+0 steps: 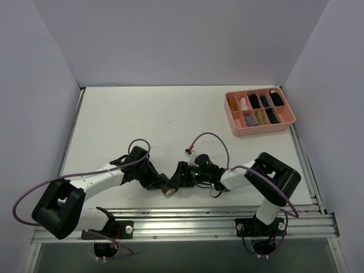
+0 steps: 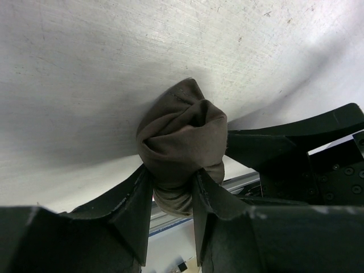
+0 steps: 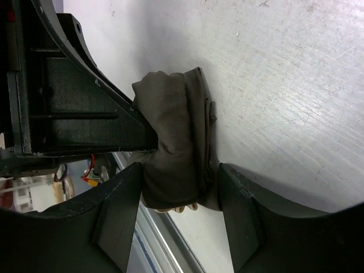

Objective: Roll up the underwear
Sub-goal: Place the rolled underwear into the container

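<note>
The underwear (image 1: 169, 190) is a bunched olive-brown bundle held between both grippers near the table's front middle, with a tan end showing. My left gripper (image 1: 162, 183) is shut on it; in the left wrist view its jaws (image 2: 172, 182) pinch the bundle's lower end (image 2: 182, 133). My right gripper (image 1: 177, 179) comes from the other side; in the right wrist view its jaws (image 3: 179, 182) hold the bundle (image 3: 173, 131) with both fingers touching the cloth. The left gripper's fingers (image 3: 108, 122) show there too, pressed on the bundle.
A pink compartment tray (image 1: 233, 122) with small rolled items stands at the back right. The aluminium rail (image 1: 187, 219) runs along the table's front edge just below the grippers. White walls close the left, back and right sides.
</note>
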